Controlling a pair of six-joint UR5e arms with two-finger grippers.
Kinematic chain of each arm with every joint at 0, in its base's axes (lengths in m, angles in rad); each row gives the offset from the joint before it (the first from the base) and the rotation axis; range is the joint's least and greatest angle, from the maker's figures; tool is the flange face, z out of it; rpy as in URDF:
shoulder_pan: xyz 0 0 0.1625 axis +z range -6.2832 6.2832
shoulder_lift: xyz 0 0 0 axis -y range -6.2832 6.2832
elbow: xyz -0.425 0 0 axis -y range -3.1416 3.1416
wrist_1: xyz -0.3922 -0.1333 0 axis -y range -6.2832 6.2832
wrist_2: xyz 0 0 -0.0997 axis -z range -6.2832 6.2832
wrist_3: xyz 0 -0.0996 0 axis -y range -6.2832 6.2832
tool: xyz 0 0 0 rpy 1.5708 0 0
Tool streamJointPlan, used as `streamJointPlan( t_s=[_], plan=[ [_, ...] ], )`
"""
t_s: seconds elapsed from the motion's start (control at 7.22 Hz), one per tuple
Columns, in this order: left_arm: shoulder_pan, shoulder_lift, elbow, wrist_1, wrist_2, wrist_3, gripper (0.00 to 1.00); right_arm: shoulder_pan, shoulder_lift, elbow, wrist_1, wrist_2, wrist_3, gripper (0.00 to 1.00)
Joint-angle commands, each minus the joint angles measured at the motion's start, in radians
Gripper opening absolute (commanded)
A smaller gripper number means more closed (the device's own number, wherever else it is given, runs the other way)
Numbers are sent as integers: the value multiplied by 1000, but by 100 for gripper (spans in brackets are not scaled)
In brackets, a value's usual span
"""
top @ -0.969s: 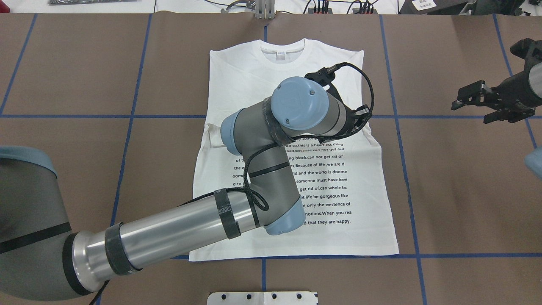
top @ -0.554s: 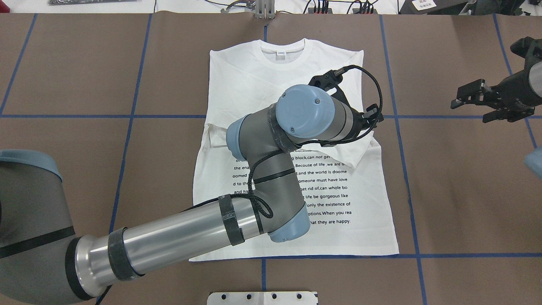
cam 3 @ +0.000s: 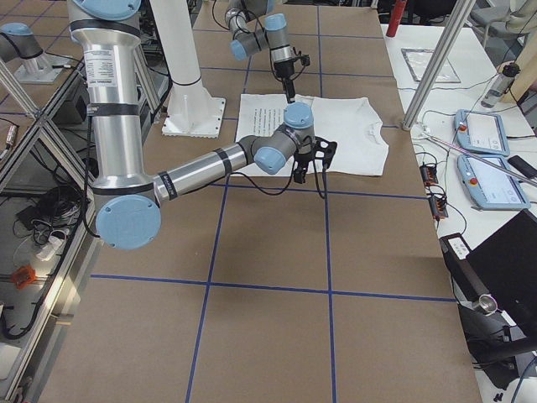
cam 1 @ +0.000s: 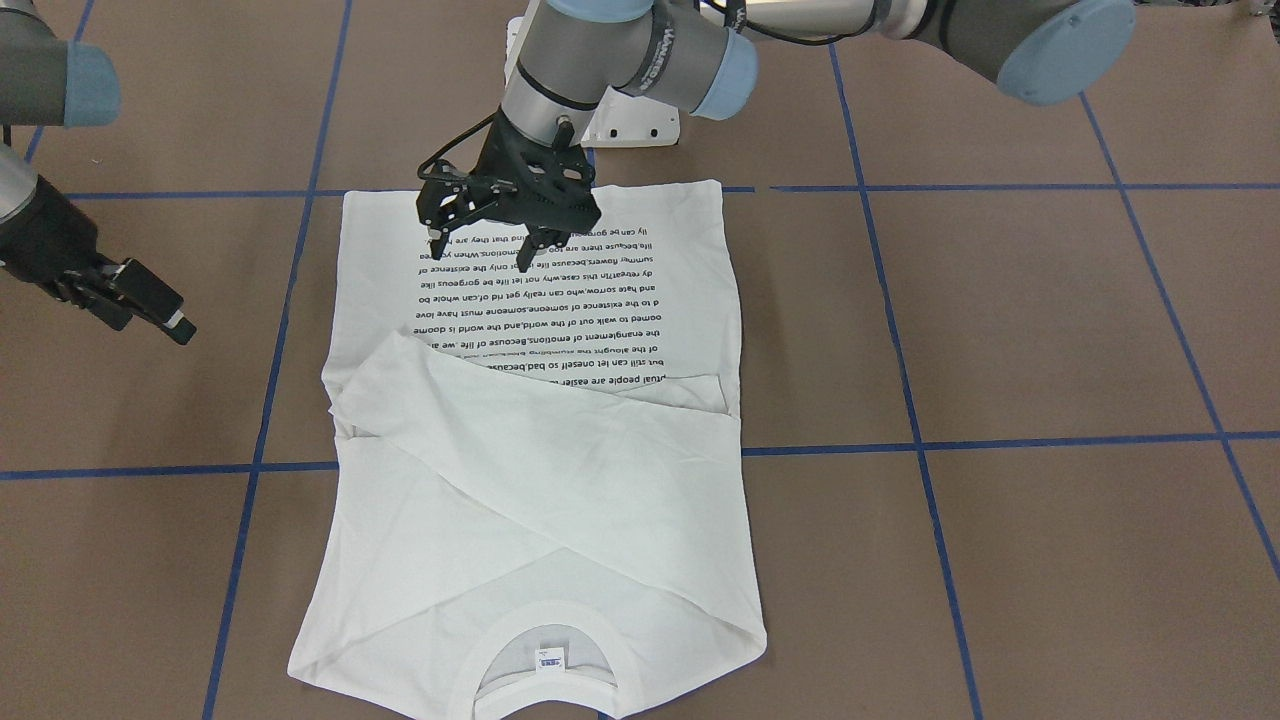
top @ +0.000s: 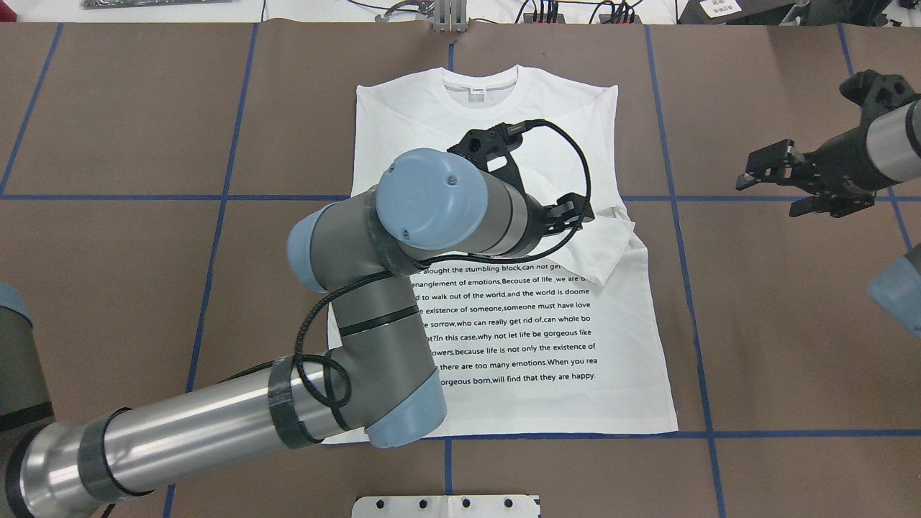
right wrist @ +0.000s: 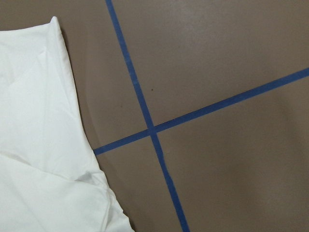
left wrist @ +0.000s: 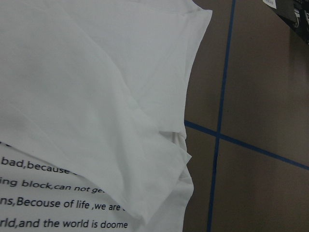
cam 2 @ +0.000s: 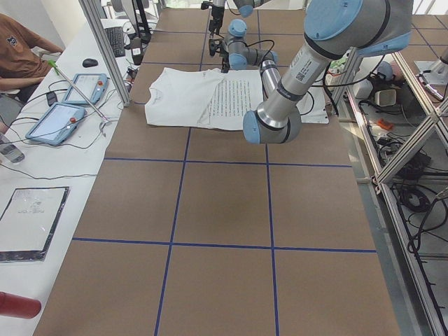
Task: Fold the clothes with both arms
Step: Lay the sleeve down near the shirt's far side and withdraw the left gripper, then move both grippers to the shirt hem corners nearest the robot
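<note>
The white T-shirt (cam 1: 550, 480) lies flat on the brown table, collar away from the robot and both sleeves folded across the chest above the lines of black text (top: 518, 320). My left gripper (cam 1: 482, 250) hangs open over the text area with nothing between its fingers; in the overhead view its wrist (top: 439, 201) covers the shirt's middle. My right gripper (top: 781, 183) hovers open over bare table, off the shirt's right side, holding nothing. The left wrist view shows the folded sleeve's end (left wrist: 145, 183). In the right wrist view only the shirt's edge (right wrist: 38, 125) shows.
Blue tape lines (top: 676, 216) cross the brown table top. The robot's white pedestal base (cam 1: 630, 125) stands at the near edge. In the exterior left view a person (cam 2: 21, 49) sits at a side table with tablets (cam 2: 66, 112) beyond an aluminium post (cam 2: 105, 49).
My left arm first moved right across the shirt, then pulled back left and toward the robot, leaving the sleeve's end lying on the chest. My right gripper shifted slightly left, toward the shirt.
</note>
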Motion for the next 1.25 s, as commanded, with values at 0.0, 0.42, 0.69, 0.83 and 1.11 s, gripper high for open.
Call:
streamJointPlan(
  t_s=[0.0, 0.42, 0.69, 0.83, 1.11],
  plan=[
    [-53, 195, -214, 84, -4, 185, 99, -219, 10, 86, 3, -199, 250, 99],
    [-108, 338, -312, 82, -3, 314, 99, -428, 0, 146, -9, -330, 483, 96],
    [-116, 360, -345, 82, -3, 313, 99, -600, -58, 189, -14, -525, 636, 95],
    [-115, 361, -347, 82, -3, 308, 99, -635, -110, 209, -20, -543, 698, 92],
    [-110, 363, -352, 82, 2, 297, 99, -701, -180, 211, -21, -563, 760, 90]
  ],
)
